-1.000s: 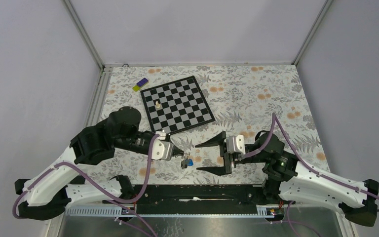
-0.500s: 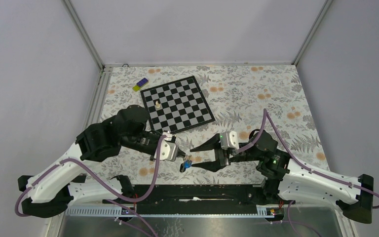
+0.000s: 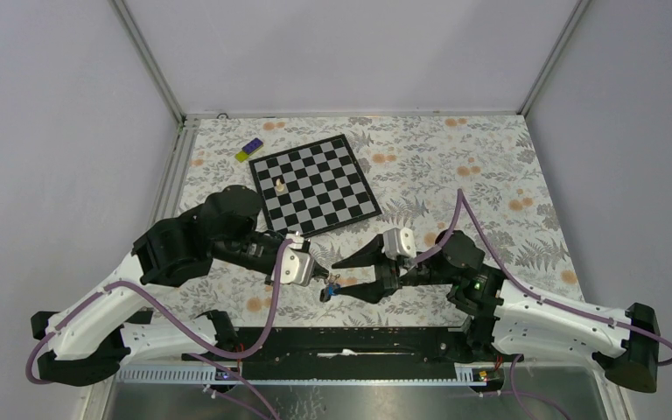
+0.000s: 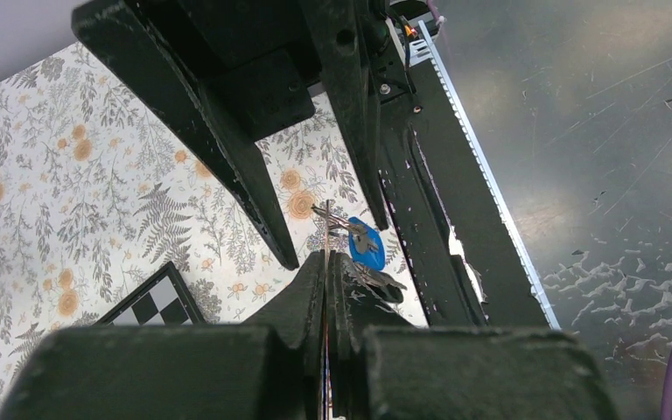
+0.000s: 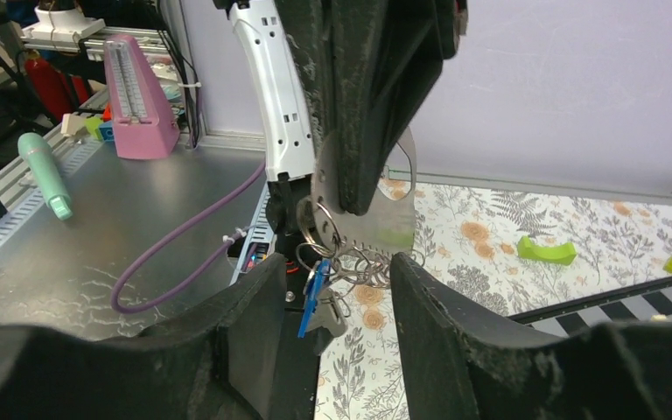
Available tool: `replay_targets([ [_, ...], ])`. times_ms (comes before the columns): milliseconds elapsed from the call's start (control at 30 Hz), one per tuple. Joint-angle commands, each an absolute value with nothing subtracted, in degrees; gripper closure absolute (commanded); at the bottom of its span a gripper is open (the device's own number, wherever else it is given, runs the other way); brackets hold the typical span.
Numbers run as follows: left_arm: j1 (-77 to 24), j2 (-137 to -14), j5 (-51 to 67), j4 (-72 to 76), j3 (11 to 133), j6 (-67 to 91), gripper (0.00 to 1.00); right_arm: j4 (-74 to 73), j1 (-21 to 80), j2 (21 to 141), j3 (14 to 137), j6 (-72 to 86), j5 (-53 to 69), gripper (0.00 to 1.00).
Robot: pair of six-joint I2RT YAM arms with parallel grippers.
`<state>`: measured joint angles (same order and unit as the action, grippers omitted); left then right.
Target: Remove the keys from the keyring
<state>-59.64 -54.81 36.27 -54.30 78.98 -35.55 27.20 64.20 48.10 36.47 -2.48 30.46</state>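
Note:
My left gripper point(image 3: 320, 276) is shut on a flat silvery metal piece point(image 5: 376, 206) and holds it above the table. The keyring point(image 5: 324, 229) passes through a hole in that piece. From it hang further wire rings, the blue tag point(image 5: 313, 289) and the keys point(image 5: 334, 317). The left wrist view shows the tag point(image 4: 364, 246) and keys point(image 4: 376, 278) just past my shut left fingertips point(image 4: 326, 260). My right gripper point(image 3: 340, 278) is open, with one finger on each side of the hanging bunch, not touching it point(image 5: 337, 267).
The chessboard point(image 3: 315, 185) with a white chess piece point(image 3: 279, 185) lies behind the grippers. A purple and yellow block point(image 3: 248, 150) lies at the far left. The black rail point(image 3: 350, 341) runs along the near edge. A green piece point(image 5: 547, 252) lies on the cloth.
My right gripper has moved left, and its open fingers now stand on both sides of the bunch. My left gripper shifted a little right early on, still shut on the bunch.

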Motion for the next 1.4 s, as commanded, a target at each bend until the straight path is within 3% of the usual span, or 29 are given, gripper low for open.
replay_targets([
  [0, -60.00, -54.32, 38.24, -52.03, 81.71, -36.62, 1.00, 32.21, 64.51, 49.22, 35.90, 0.88, 26.70, 0.49],
  [133, -59.94, -54.27, 38.21, -52.01, 81.66, -36.56, 1.00, 32.46, 64.51, 49.72, 35.67, 1.98, 24.35, 0.56],
  [400, -59.94, -54.32, 37.83, -51.91, 81.45, -36.63, 1.00, 35.54, 64.51, 49.62, 34.73, 4.79, 24.93, 0.52],
  [767, -59.94, -52.70, 36.65, -50.93, 80.14, -35.58, 1.00, 30.62, 64.51, 45.89, 34.19, 3.18, 24.29, 0.76],
  [1133, -59.97, -49.64, 35.64, -48.87, 75.44, -33.87, 1.00, 24.29, 64.51, 39.03, 34.21, 0.96, 21.57, 0.89],
  [1167, -59.94, -49.51, 35.68, -48.75, 75.22, -33.80, 1.00, 24.26, 64.56, 38.79, 34.15, 1.12, 21.58, 0.88],
  [1200, -59.94, -49.32, 35.61, -48.61, 74.95, -33.65, 1.00, 24.26, 64.52, 38.69, 34.13, 1.25, 21.61, 0.80],
  [1233, -59.94, -49.24, 35.62, -48.42, 74.75, -33.58, 1.00, 24.52, 64.53, 38.74, 33.97, 1.52, 21.62, 0.65],
  [1367, -59.98, -49.34, 35.76, -48.25, 74.75, -33.82, 1.00, 27.19, 64.51, 40.21, 33.34, 2.86, 23.40, 0.43],
])
